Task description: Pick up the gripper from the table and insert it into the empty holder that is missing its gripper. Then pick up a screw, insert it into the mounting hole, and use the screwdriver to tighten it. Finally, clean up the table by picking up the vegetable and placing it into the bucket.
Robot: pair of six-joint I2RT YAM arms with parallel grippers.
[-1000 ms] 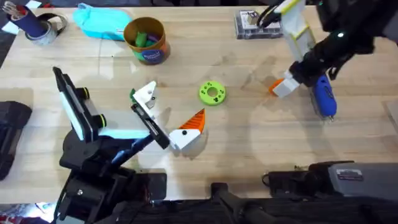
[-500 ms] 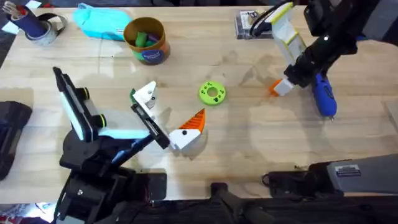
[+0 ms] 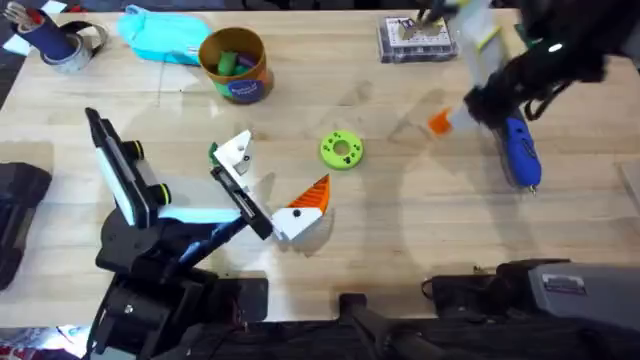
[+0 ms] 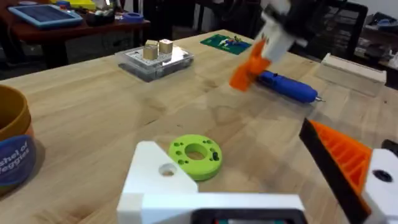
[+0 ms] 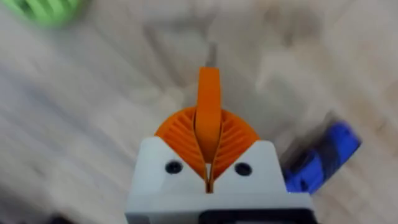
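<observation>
Right gripper [image 3: 470, 108] pinching the orange wedge gripper [image 5: 208, 115] between ribbed pads
Blue screwdriver [image 3: 520, 152] lying beside; lime disc sitting apart on wood

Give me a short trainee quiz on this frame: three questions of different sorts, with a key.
1. True or false: the lime disc is already inside the bucket.
2. Fill in: the screwdriver lies on the ___.
3. Multiple choice: what is the right gripper shut on? A) a screw B) the gripper C) a tape roll

Key:
1. False; it lies flat on the table, apart from the bucket.
2. table
3. B; its orange tip sticks out between the pads, raised off the table.
</observation>
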